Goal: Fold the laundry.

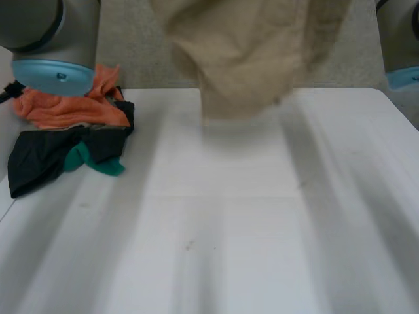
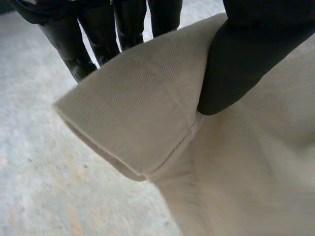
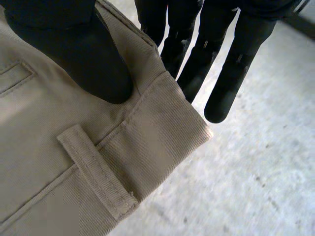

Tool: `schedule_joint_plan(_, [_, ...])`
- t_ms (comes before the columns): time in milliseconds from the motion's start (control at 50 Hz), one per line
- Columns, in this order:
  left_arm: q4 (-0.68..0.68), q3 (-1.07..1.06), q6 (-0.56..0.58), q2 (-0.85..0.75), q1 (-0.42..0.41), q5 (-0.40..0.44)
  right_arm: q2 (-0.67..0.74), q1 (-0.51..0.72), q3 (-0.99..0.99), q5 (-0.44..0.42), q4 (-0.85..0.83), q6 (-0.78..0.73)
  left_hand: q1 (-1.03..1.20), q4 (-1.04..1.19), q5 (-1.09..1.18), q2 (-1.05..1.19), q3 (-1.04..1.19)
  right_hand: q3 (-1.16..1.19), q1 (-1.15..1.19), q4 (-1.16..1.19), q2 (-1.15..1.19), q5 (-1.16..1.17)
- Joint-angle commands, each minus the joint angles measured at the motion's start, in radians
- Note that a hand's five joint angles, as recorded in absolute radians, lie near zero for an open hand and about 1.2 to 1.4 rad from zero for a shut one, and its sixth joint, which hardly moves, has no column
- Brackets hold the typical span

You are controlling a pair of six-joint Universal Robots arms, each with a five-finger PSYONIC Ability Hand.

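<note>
Hanging above the white table (image 1: 262, 229), the beige trousers (image 1: 242, 59) risk dropping in a heap: left hand (image 2: 246, 64) and right hand (image 3: 74, 54) each merely pinch a corner between thumb and fingers, so slight slippage frees it.

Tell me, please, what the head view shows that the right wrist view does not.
The head view adds the white table, with an orange cloth, a black garment and a teal cloth heaped by the left arm. The right wrist view adds the right hand, thumb pinching the waistband against its fingers beside a belt loop. Both show the beige trousers, held up off the table.
</note>
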Motion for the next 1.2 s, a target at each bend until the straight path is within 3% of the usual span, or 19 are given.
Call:
schedule_joint_plan(20, [-0.023, -0.205, 0.026, 0.042, 0.027, -0.015, -0.026, -0.004, 0.189, -0.052, 0.017, 0.056, 0.233, 0.201, 0.249, 0.206, 0.215, 0.206, 0.291, 0.199, 0.228, 0.209])
schedule_joint_plan(200, [-0.068, -0.581, 0.084, 0.022, 0.007, 0.028, 0.009, -0.008, 0.541, -0.161, 0.184, 0.017, 0.233, 0.201, 0.249, 0.206, 0.215, 0.206, 0.291, 0.199, 0.228, 0.209])
schedule_joint_plan(360, [-0.155, -0.783, 0.272, 0.014, -0.03, 0.016, 0.045, -0.013, 0.702, -0.098, 0.374, -0.208, 0.233, 0.201, 0.249, 0.206, 0.215, 0.206, 0.291, 0.199, 0.228, 0.209])
schedule_joint_plan(520, [-0.416, -0.899, 0.349, 0.12, -0.079, -0.016, -0.084, 0.007, 0.777, -0.04, 0.734, -0.336, 0.233, 0.201, 0.249, 0.206, 0.215, 0.206, 0.291, 0.199, 0.228, 0.209])
schedule_joint_plan(660, [-0.698, -0.998, 0.343, 0.227, -0.098, 0.019, -0.22, -0.042, 0.857, -0.055, 1.107, -0.452, 0.233, 0.201, 0.249, 0.206, 0.215, 0.206, 0.291, 0.199, 0.228, 0.209])
schedule_joint_plan(740, [-0.787, -1.015, 0.377, 0.246, -0.102, 0.059, -0.234, -0.064, 0.88, -0.096, 1.182, -0.552, 0.233, 0.201, 0.249, 0.206, 0.215, 0.206, 0.291, 0.199, 0.228, 0.209])
schedule_joint_plan(800, [-0.801, -0.998, 0.409, 0.244, -0.099, 0.07, -0.231, -0.071, 0.869, -0.133, 1.155, -0.581, 0.201, 0.17, 0.218, 0.175, 0.184, 0.206, 0.291, 0.199, 0.228, 0.209])
schedule_joint_plan(880, [-0.723, -0.897, 0.464, 0.214, -0.085, 0.053, -0.19, -0.07, 0.828, -0.15, 1.051, -0.529, 0.168, 0.137, 0.185, 0.142, 0.151, 0.206, 0.291, 0.199, 0.228, 0.209])
schedule_joint_plan(980, [-0.495, -0.659, 0.489, 0.075, -0.052, -0.007, -0.113, -0.065, 0.743, -0.098, 0.806, -0.338, 0.233, 0.201, 0.249, 0.206, 0.215, 0.206, 0.291, 0.199, 0.228, 0.209])
schedule_joint_plan(1060, [-0.404, -0.464, 0.483, -0.066, -0.056, -0.045, -0.066, -0.064, 0.713, -0.023, 0.601, -0.264, 0.233, 0.201, 0.249, 0.206, 0.215, 0.206, 0.291, 0.199, 0.228, 0.209])
schedule_joint_plan(1200, [-0.396, -0.164, 0.489, -0.304, -0.07, -0.065, 0.023, -0.054, 0.702, 0.055, 0.272, -0.317, 0.233, 0.201, 0.249, 0.206, 0.215, 0.206, 0.291, 0.199, 0.228, 0.209])
